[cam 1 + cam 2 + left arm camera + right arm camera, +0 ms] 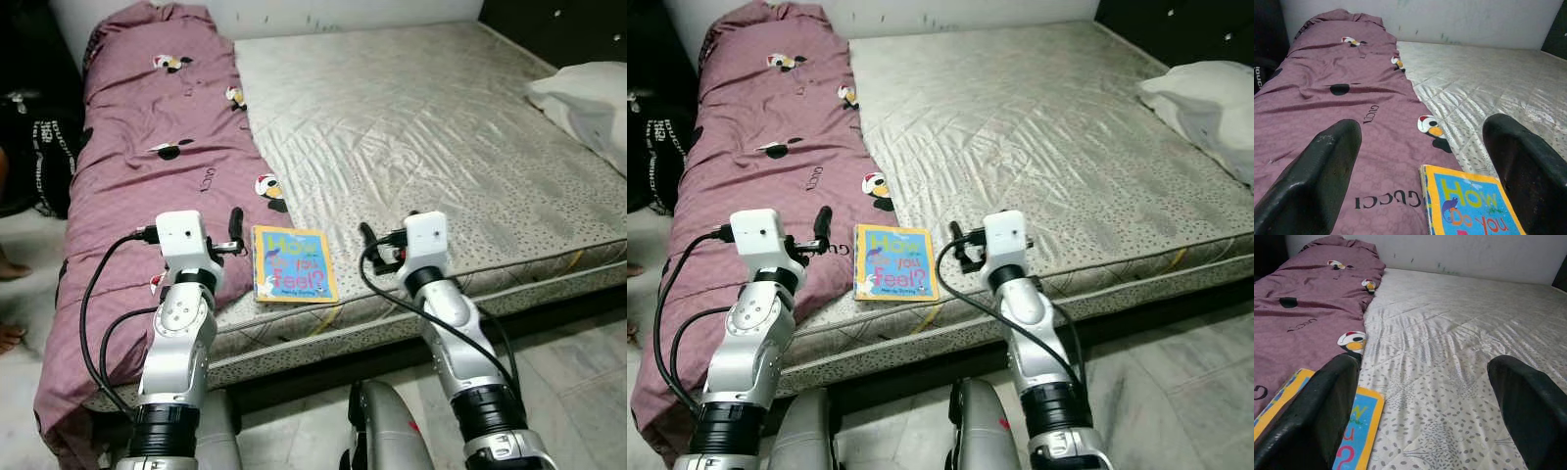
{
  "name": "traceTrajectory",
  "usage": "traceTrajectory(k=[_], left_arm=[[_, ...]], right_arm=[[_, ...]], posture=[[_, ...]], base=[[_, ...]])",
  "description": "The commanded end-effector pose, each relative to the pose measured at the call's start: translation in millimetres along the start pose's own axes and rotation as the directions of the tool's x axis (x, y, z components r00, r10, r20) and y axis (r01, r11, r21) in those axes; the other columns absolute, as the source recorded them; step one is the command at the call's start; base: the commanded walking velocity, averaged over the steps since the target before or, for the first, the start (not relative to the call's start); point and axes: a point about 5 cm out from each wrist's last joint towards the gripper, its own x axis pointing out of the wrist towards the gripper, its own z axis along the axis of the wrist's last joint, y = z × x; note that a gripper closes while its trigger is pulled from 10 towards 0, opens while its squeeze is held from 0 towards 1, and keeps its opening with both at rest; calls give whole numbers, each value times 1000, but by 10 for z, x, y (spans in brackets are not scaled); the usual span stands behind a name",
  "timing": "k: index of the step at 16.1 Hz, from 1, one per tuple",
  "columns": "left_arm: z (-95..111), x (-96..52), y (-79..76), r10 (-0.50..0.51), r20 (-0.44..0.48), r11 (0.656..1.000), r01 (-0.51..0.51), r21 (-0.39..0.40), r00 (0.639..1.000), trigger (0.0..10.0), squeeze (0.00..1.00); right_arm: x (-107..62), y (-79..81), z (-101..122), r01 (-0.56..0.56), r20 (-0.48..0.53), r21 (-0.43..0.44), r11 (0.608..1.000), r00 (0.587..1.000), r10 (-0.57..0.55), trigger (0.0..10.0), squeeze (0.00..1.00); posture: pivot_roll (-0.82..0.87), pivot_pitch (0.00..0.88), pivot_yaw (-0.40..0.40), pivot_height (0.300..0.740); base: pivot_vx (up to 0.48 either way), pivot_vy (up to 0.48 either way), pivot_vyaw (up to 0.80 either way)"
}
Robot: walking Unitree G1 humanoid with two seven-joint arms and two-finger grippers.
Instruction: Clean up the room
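Observation:
A yellow-edged picture book, "How Do You Feel?", lies flat near the front edge of the bare mattress. Its left side touches a rumpled mauve quilt with cartoon prints, which runs along the mattress's left side. My left gripper hovers open just left of the book, over the quilt. In the left wrist view, the book's top corner lies between the black fingers. My right gripper hovers open just right of the book, holding nothing. In the right wrist view, the book lies by one finger.
A white pillow lies at the mattress's far right, below a dark headboard. A dark bag stands left of the bed, and a person's bare feet are on the floor there. Pale tile floor runs along the bed's front.

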Motion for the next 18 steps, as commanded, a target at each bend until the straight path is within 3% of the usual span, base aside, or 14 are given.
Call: traceTrajectory(k=[1, 8, 18], left_arm=[[-29, -2, 20, 17, -14, 1000, -17, 12, 1000, 10000, 0], [-13, 9, 78, 81, 8, 996, -81, 46, 997, 10000, 0], [-6, 1, 60, 47, 9, 999, -47, -6, 999, 10000, 0]], right_arm=[[14, -10, -5, 7, -9, 3, 1000, 1000, -7, 10000, 0], [22, 9, -13, 2, -20, -2, 1000, 1000, -2, 10000, 0], [35, 18, -11, -16, -17, -5, 1000, 1000, 16, 10000, 0]], posture=[[-19, 0, -21, 567], [-19, 0, -20, 487], [-21, 0, -23, 487]], base=[[0, 0, 0], [0, 0, 0], [0, 0, 0]])
